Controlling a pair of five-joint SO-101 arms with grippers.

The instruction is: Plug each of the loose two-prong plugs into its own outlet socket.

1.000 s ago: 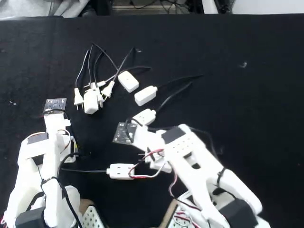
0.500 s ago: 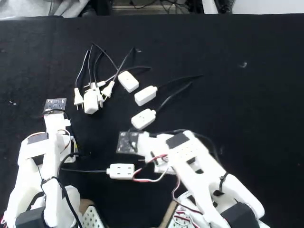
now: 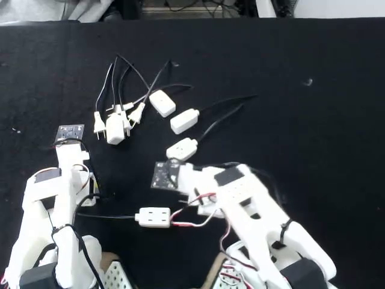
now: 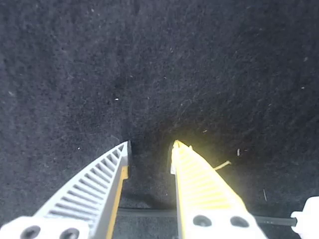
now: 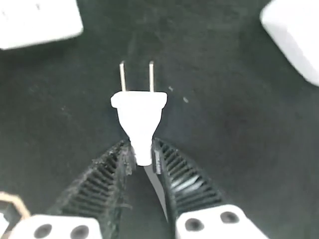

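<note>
Pinching the white plug [image 5: 139, 112] by its tail, right gripper [image 5: 142, 145] — prongs clear in its wrist view; left gripper [image 4: 149, 144] parted, empty.

loose plugs [image 3: 117, 123] lying bunched at the desk [image 3: 313, 120] far left | three sockets [image 3: 184, 120] lying in a diagonal row just right of them | fourth socket [image 3: 153, 217] lying nearest, between the arms | held plug [image 5: 139, 112] sitting between the right gripper [image 5: 142, 149] jaws, near the row's closest end
</note>
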